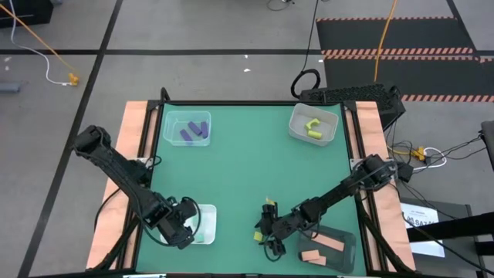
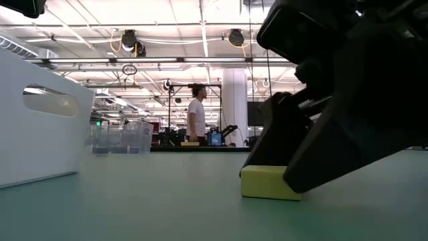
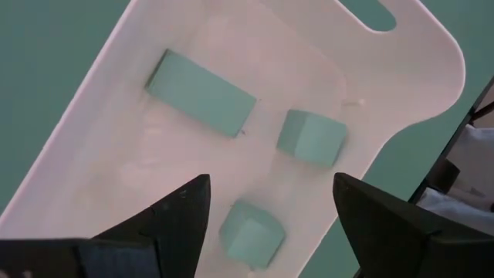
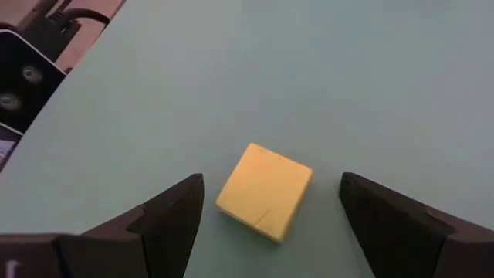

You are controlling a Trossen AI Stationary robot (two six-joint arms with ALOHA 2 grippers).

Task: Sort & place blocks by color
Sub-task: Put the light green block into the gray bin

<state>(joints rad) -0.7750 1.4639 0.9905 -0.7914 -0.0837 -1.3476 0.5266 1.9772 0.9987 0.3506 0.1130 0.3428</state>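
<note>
My right gripper is open and low over the table's near middle. Its fingers stand on either side of a yellow cube without touching it; the cube rests flat on the green table. My left gripper is open above the white tray at the near left. In the tray lie a mint green bar and two mint green cubes. Purple blocks lie in the far-left clear tub, yellow blocks in the far-right clear tub, and salmon blocks on the dark tray.
The dark tray sits right of my right gripper at the near edge. The clear tubs stand at the far corners, with open green table between them. A small yellow piece shows just beyond the right gripper. A person stands far off in the room.
</note>
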